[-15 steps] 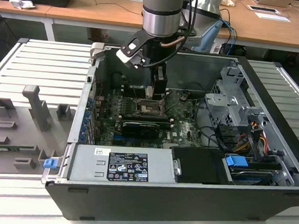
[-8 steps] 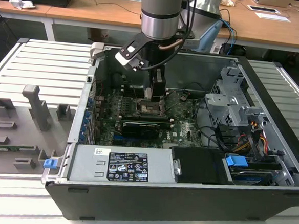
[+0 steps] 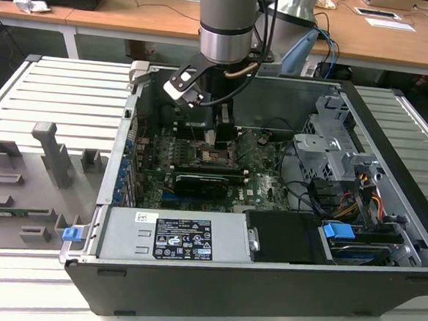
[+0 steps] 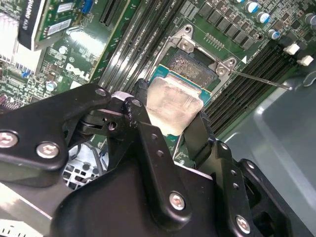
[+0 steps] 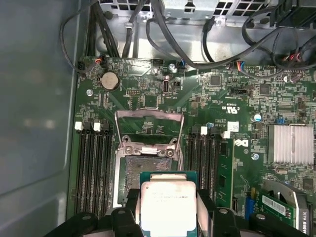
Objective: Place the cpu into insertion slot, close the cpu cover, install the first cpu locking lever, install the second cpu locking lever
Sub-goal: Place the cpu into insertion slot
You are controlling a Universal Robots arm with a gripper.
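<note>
My gripper (image 5: 168,198) is shut on the cpu (image 5: 168,205), a silvery square chip on a green board, pinched by two opposite edges between black fingers (image 5: 205,207). The cpu hangs just above the near edge of the insertion slot (image 5: 136,168), partly overlapping it. In the second wrist view the cpu (image 4: 173,106) sits tilted in front of the insertion slot (image 4: 190,64). The cpu cover (image 5: 148,113) stands flipped open behind the slot. A thin lever (image 4: 261,80) sticks out sideways. In the exterior view the gripper (image 3: 214,137) hovers over the motherboard's middle.
Black memory slots (image 5: 94,168) flank the socket on both sides. A long black card (image 3: 205,183) lies in front of it, with a labelled power supply (image 3: 183,239) nearer. Cables and a drive cage (image 3: 332,154) fill the exterior view's right. A grey fixture tray (image 3: 29,184) lies outside the case.
</note>
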